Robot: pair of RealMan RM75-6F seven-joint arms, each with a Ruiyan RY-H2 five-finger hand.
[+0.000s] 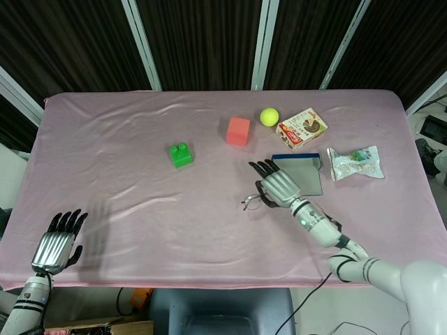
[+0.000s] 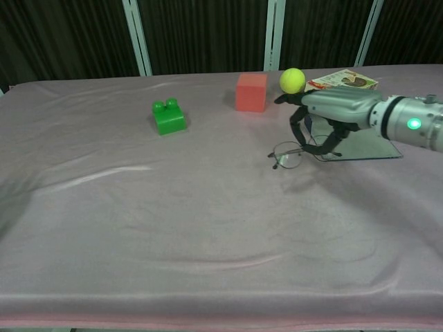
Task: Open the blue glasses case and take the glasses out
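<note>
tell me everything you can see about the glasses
The glasses are thin dark wire frames with clear rounded lenses, folded. They are out of the blue case, to its left over the pink cloth. The right hand holds them from above by the bridge; whether they touch the cloth is unclear.

matt pink cloth table cover (image 1: pixel 140 139), thin wire-framed glasses (image 2: pixel 289 153), metallic silver right hand (image 1: pixel 277 185)

Your right hand (image 1: pixel 276 187) sits over the glasses (image 2: pixel 287 155), just left of the open case (image 1: pixel 302 174) on the table (image 1: pixel 140 209). Behind lie block (image 1: pixel 238 130), ball (image 1: pixel 269 116) and box (image 1: pixel 302 128); your left hand (image 1: pixel 56 244) is at the near-left edge.
</note>
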